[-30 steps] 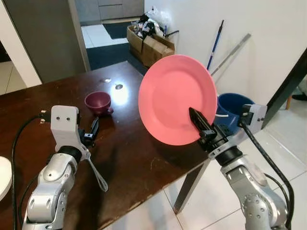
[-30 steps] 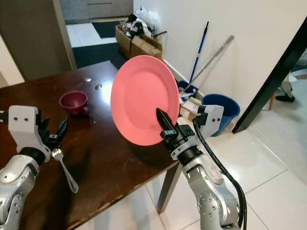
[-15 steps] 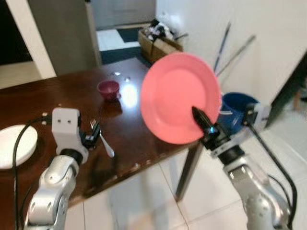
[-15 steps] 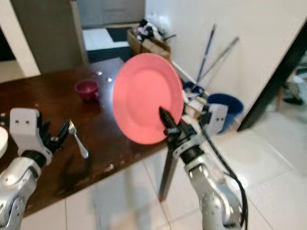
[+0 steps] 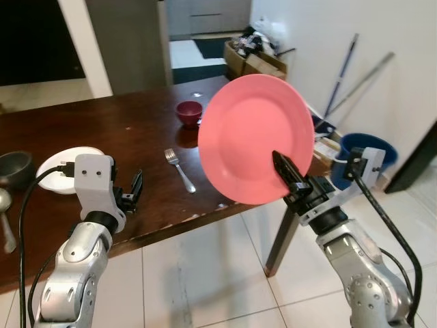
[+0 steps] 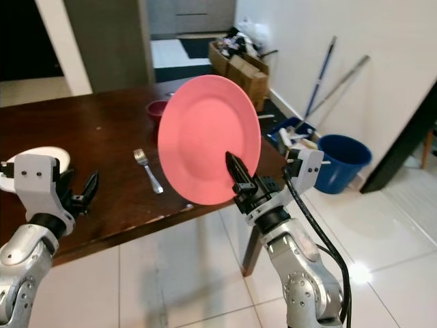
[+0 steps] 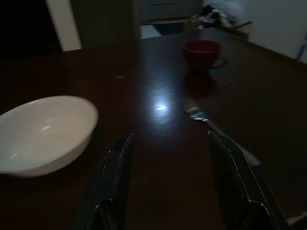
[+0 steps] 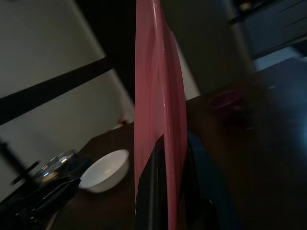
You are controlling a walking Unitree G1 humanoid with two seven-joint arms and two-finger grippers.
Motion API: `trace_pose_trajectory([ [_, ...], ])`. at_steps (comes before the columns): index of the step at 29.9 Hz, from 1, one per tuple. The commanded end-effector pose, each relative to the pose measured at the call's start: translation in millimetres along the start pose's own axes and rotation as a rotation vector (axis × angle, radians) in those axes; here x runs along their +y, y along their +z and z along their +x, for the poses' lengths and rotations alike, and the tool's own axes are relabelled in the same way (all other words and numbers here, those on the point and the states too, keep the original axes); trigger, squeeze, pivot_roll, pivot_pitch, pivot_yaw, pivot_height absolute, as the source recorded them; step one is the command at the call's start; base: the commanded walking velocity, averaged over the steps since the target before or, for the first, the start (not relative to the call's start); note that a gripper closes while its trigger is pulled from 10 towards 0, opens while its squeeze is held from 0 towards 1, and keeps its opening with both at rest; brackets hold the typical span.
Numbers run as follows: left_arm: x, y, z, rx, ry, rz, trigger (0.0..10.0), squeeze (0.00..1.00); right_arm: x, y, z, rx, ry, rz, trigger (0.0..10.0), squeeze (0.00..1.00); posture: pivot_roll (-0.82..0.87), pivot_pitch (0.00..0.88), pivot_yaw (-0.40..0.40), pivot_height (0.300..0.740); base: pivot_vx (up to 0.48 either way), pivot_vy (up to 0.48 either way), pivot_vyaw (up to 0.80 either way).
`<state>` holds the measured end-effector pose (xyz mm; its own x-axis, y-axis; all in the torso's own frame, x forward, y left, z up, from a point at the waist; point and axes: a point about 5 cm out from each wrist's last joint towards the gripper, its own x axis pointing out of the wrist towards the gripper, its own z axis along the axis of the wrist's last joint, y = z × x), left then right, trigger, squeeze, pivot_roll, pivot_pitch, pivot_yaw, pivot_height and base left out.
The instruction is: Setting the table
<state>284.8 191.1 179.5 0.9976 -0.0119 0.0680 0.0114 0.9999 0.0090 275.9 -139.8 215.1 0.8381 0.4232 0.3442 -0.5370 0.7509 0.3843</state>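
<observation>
Since a second ago your head camera has drawn back from the dark wooden table, so more of the tabletop and the pale tiled floor beneath its near edge now shows; the fork, which lay right beside your left gripper then, now lies well ahead of it. Your right gripper is still clamped on the lower rim of the pink plate, its two black fingers pinching the edge from either side, as the right wrist view confirms with the plate seen edge-on between them. You hold the plate nearly upright, face toward you, off the table's right corner and above the floor rather than over the wood. Your left gripper hovers at the near edge of the table with its fingers spread apart and nothing between them. On the table you can see a fork lying near the middle with its tines pointing away from you, a dark red cup farther back, a white bowl to the left, and a dark bowl beside it at the far left. A spoon lies at the left edge. Beyond the plate, a blue bucket stands on the floor by the wall.
</observation>
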Motion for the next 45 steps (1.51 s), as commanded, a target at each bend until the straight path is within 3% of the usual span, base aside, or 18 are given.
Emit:
trace_pose_trajectory([
  [1, 1.5, -3, -0.6, 0.012, 0.004, 0.008, 10.0, 0.00, 3.1, 0, 1.9, 0.000, 0.026, 0.011, 10.0, 0.00, 0.00, 0.000, 0.062, 0.740, 0.000, 0.000, 0.72],
  [13, 1.8, -14, -4.9, 0.042, 0.006, 0.023, 10.0, 0.00, 14.4, -12, 2.4, 0.048, 0.095, 0.014, 10.0, 0.00, 0.00, 0.000, 0.063, 0.740, 0.000, 0.000, 0.70],
  [21, 7.3, -39, -21.8, 0.121, 0.051, 0.075, 10.0, 0.00, 11.1, -36, -6.6, 0.149, 0.090, -0.038, 10.0, 0.00, 0.01, 0.000, 0.064, 0.740, 0.000, 0.000, 0.69],
  [45, 6.9, -31, -17.7, 0.084, 0.062, 0.084, 10.0, 0.00, 17.1, -34, -1.8, 0.124, 0.133, -0.020, 10.0, 0.00, 0.01, 0.000, 0.063, 0.740, 0.000, 0.000, 0.69],
])
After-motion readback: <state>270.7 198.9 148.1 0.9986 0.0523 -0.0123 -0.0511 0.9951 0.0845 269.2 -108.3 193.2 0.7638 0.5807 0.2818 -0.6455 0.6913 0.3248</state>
